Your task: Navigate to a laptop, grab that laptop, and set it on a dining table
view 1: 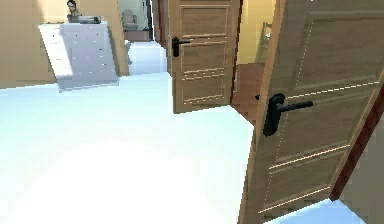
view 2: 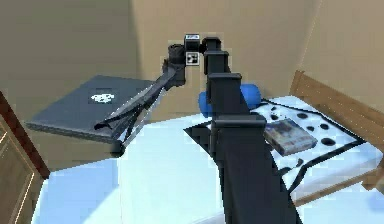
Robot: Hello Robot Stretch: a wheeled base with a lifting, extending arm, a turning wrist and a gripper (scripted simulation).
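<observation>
Pincer point(view 2: 110, 138) holds laptop point(view 2: 68, 105) raised clear of the bed point(view 2: 322, 130), presumably for carriage past the door point(view 1: 320, 110); finger setting cannot be told

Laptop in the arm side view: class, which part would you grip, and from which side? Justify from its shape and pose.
Probably take the laptop by its thin edge toward the arm side view's right, approached from that side, where the hand is. It is a closed flat slab lying roughly level, so only its edges are thin enough.
</observation>
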